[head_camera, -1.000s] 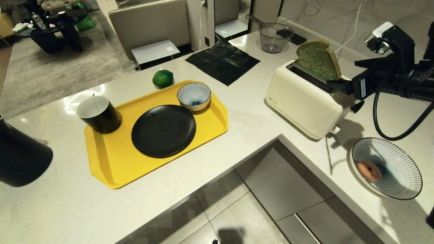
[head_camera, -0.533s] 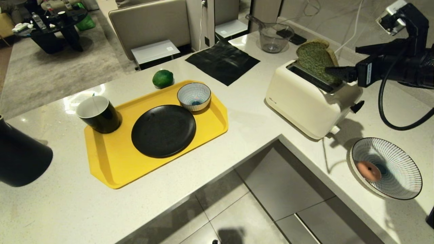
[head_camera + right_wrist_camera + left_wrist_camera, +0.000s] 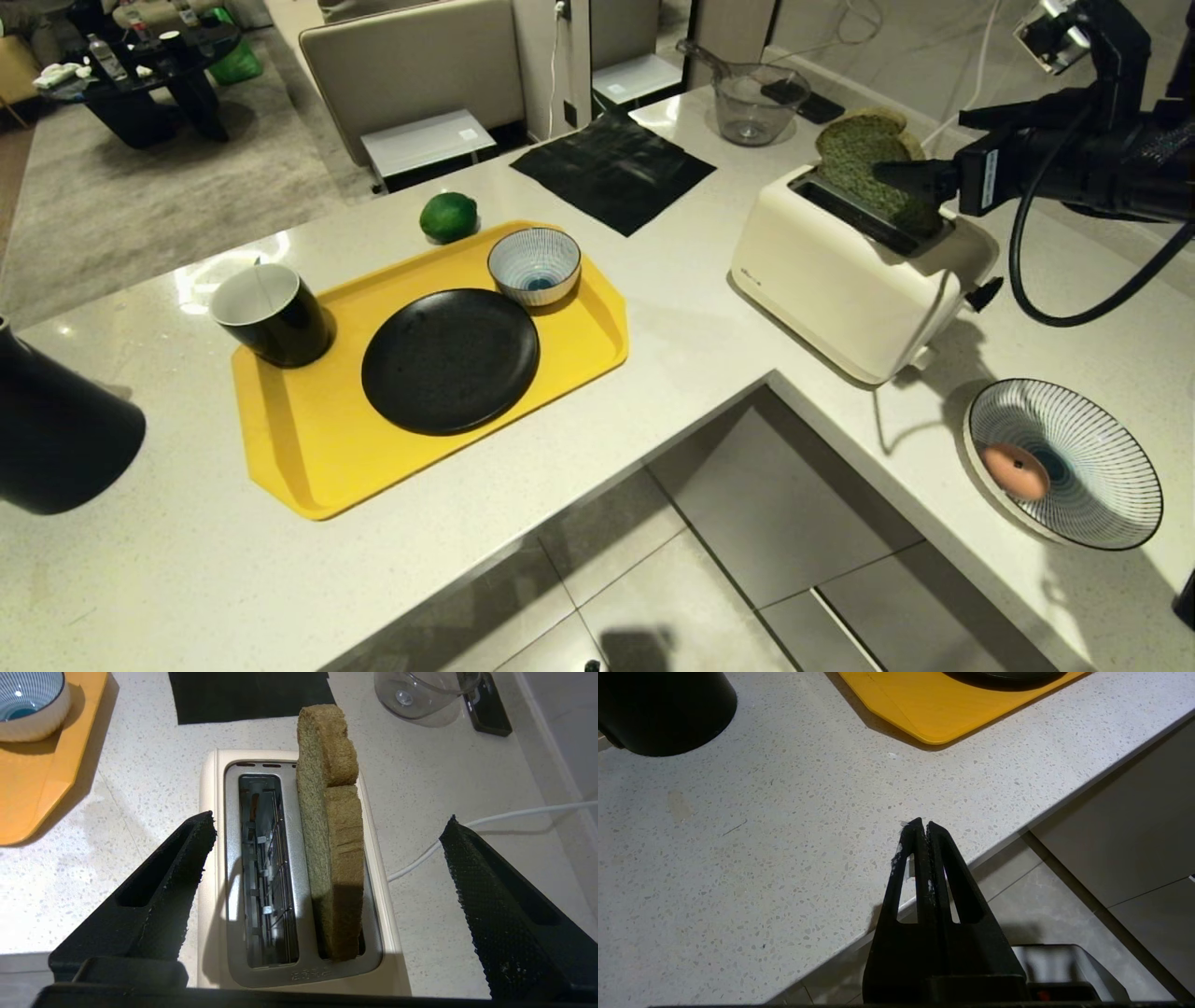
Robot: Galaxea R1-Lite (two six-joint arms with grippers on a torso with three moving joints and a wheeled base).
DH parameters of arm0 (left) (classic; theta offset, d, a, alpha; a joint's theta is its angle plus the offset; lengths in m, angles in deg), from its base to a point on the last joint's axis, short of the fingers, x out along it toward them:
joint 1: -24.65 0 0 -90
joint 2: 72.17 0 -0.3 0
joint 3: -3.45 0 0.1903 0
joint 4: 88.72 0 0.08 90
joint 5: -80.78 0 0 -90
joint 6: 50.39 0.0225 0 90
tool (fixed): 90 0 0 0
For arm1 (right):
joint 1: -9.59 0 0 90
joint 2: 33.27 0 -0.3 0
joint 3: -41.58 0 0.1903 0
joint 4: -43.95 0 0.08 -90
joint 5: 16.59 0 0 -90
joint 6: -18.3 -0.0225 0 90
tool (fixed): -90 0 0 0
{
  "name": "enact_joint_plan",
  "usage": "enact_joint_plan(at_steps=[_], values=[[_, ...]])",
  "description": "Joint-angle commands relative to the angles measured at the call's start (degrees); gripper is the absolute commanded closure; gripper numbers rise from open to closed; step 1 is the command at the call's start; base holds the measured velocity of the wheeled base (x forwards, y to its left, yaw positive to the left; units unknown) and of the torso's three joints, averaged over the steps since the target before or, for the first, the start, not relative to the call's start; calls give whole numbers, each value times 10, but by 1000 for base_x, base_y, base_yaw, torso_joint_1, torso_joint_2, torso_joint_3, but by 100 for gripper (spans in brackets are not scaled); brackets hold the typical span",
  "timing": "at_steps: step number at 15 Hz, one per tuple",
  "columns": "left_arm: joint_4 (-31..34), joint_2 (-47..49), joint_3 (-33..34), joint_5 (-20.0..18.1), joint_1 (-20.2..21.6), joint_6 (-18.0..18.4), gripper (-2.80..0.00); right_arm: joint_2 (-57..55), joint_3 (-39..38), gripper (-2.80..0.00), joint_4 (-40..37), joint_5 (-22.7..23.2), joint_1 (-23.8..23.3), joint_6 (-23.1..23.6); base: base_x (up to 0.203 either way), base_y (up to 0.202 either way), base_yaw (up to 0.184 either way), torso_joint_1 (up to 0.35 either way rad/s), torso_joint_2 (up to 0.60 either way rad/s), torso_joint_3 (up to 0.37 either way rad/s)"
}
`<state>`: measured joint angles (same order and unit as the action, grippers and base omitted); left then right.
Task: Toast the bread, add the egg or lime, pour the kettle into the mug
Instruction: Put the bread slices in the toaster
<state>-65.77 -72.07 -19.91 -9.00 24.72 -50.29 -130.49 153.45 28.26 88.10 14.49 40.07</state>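
Kettle: large matte black jug-shaped kettle at far left of the pale speckled stone surface, only partly in view.
Left hand: left hand low over the surface's front edge, fingers pressed together, holding nothing; kettle well apart from it.
Mug: short glossy black mug w/ white inside upright on the left corner of the yellow plastic tray.
Plate: round matte black plate mid-tray, just beside the mug.
Lime: round glossy dark-green lime on the surface just behind the tray.
Small bowl: small blue-and-white striped bowl at the tray's back corner, near the lime.
Cloth: flat black square cloth behind the tray.
Jug: clear glass measuring jug further back.
Toaster: cream two-slot toaster right of the tray.
Bread: thick slice of pale green bread w/ tan-brown crust standing upright in one slot, top half sticking out; other slot has nothing in it.
Right hand: right hand above the toaster's near end, fingers spread wide either side of the slice, not touching it; grips nothing.
Big bowl: wide blue-and-white striped bowl at far right, near the surface's edge.
Egg: small smooth salmon-pink egg lying in that bowl, well apart from the right hand.
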Motion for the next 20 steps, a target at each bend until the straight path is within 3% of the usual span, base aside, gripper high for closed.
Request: enact_joint_plan(at_steps=[1, 3, 8, 13, 18, 19, 20], values=[[0, 0, 0, 0, 0, 0, 0, -4, 3, -280, 1, 2, 0, -12, 0, 0, 0, 0, 0, 0], [0, 0, 0, 0, 0, 0, 0, 3, 4, -280, 1, 2, -1, -19, 0, 0, 0, 0, 0, 0], [0, 0, 0, 0, 0, 0, 0, 45, -3, -280, 0, 9, -12, -92, 0, 0, 0, 0, 0, 0], [0, 0, 0, 0, 0, 0, 0, 49, -1, -280, 3, 10, -44, -106, 0, 0, 0, 0, 0, 0], [0, 0, 0, 0, 0, 0, 0, 63, 2, -280, 4, 12, -75, -151, 0, 0, 0, 0, 0, 0], [0, 0, 0, 0, 0, 0, 0, 66, 2, 0, 4, 17, -88, -154, 0, 0, 0, 0, 0, 0], [0, 0, 0, 0, 0, 0, 0, 71, 2, 0, 3, 20, -99, -165, 0, 0, 0, 0, 0, 0]])
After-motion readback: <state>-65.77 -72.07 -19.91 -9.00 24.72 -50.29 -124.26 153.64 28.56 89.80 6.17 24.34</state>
